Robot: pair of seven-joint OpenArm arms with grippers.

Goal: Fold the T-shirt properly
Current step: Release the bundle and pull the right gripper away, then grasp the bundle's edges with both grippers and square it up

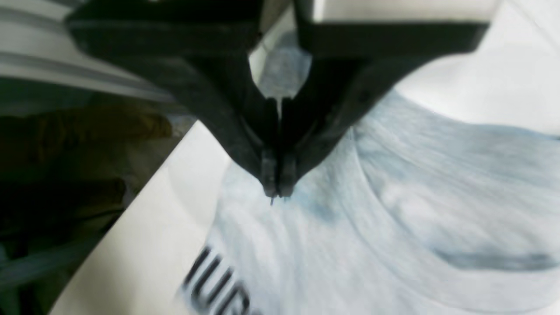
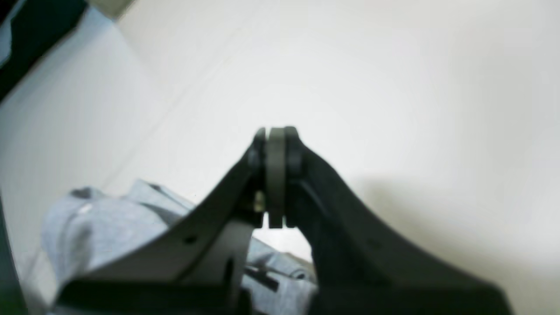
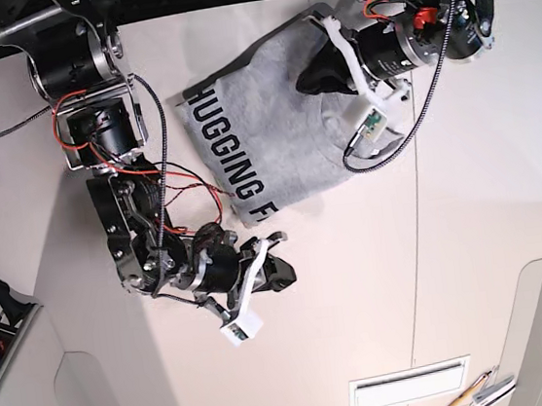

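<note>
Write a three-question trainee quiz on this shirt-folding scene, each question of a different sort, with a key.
1. True or false: the left end effector is closed at the T-shirt.
2. The right end effector holds: A) a sleeve, B) nothing, C) a pencil.
3. Fill in: the black lettering on the shirt faces ____.

Key:
1. True; the fingers meet at the cloth.
2. B; it is closed over bare table.
3. Up.

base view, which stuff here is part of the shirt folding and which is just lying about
Part of the job:
T-shirt
left end effector
right end effector

Just lying about:
pencil, near the table's lower edge
white slotted plate
</note>
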